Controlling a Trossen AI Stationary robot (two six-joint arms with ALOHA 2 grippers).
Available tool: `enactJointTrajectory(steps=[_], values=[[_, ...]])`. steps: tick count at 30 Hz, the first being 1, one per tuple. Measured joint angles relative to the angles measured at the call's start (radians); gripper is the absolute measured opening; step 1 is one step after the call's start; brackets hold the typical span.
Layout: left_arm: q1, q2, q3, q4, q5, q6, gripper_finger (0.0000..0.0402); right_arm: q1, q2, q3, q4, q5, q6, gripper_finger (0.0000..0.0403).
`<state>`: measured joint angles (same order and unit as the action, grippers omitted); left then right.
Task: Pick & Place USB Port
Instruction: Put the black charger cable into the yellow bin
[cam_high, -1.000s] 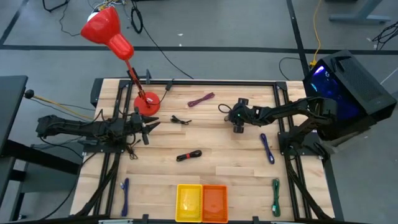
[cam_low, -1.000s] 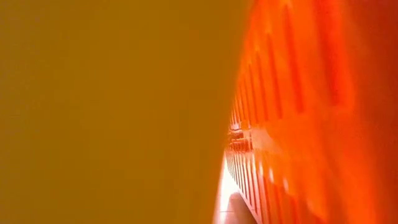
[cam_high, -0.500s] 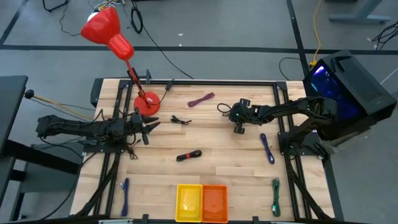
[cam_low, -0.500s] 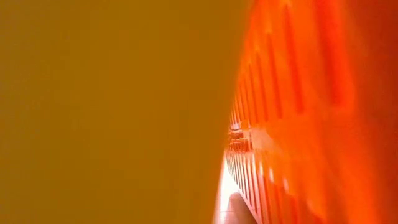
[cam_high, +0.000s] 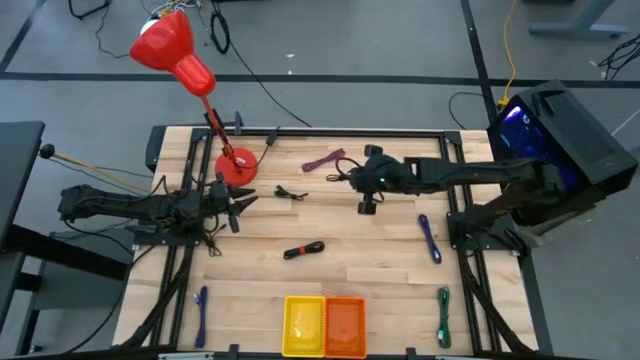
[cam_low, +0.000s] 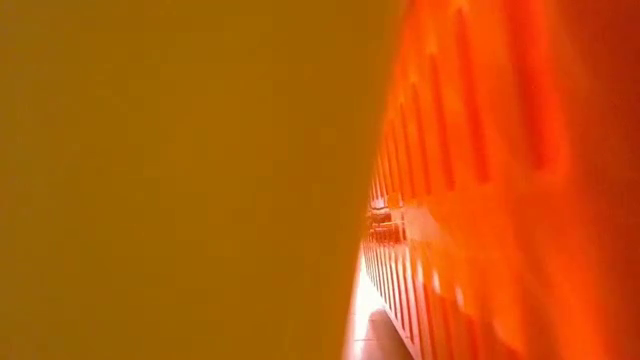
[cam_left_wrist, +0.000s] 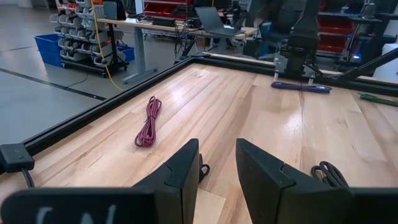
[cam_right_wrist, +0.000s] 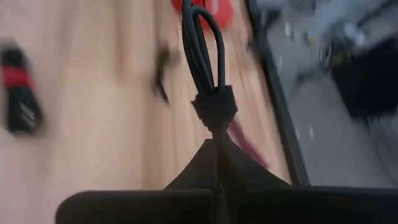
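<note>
A: High view: right claw (cam_high: 366, 190) over the counter (cam_high: 390, 270), bins (cam_high: 325, 325) well off toward the near edge. Left claw (cam_high: 240, 205) idle.

B: Right wrist view: fingers clamped on black cable (cam_right_wrist: 208, 68). Transport step, I judge; next, carry to the middle of the table.

1. Right arm has stretched further out toward frame left; its right gripper (cam_high: 352, 178) moved from approx centre-right of the wooden table to upper-centre, w/ the wrist swung round.
2. Gripper now sits just right of the maroon coiled cable (cam_high: 323, 159), closer than before.
3. Bundled black cable (cam_right_wrist: 206, 59) went along w/ it, pinched between the fingers.
</note>
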<state>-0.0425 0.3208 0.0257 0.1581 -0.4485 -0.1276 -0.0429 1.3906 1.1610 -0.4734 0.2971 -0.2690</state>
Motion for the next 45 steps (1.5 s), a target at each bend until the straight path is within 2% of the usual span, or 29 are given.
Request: enactJointTrajectory(steps=[4,8,13,17,20,23,26,29,33,37,40,45], values=[[0.0,0.0,0.0,0.0,0.012,-0.003,0.0112,0.132,-0.014,0.059,-0.016,-0.001,0.027,0.0001],[0.0,0.0,0.0,0.026,0.105,-0.063,0.0112,0.267,-0.017,0.074,-0.008,0.044,0.072,0.0],[-0.002,0.028,0.0,0.26,0.32,-0.1,0.0112,0.388,0.011,0.074,0.034,0.154,0.123,0.0],[-0.032,0.118,0.003,0.466,0.338,-0.08,0.0112,0.427,0.031,0.074,0.111,0.182,0.108,0.0],[-0.07,0.232,0.016,0.568,0.338,-0.073,0.0112,0.428,0.044,0.074,0.15,0.183,0.087,0.0],[-0.12,0.39,0.11,0.585,0.316,-0.043,0.0112,0.41,0.056,0.074,0.186,0.184,0.066,0.0],[-0.161,0.583,0.253,0.588,0.288,0.059,0.0112,0.393,0.064,0.074,0.217,0.184,0.047,0.0],[-0.178,0.748,0.391,0.557,0.3,0.181,0.0112,0.383,0.067,0.074,0.237,0.184,0.04,0.0],[-0.177,0.914,0.541,0.556,0.339,0.254,0.0112,0.383,0.068,0.074,0.243,0.181,0.035,0.0],[-0.177,1.013,0.667,0.552,0.357,0.328,0.0112,0.385,0.068,0.073,0.221,0.145,0.045,0.0],[-0.178,1.042,0.727,0.516,0.374,0.373,0.0112,0.385,0.068,0.056,0.216,0.14,0.05,0.0],[-0.178,1.042,0.748,0.484,0.375,0.383,0.0112,0.385,0.068,0.047,0.208,0.13,0.052,0.0]])
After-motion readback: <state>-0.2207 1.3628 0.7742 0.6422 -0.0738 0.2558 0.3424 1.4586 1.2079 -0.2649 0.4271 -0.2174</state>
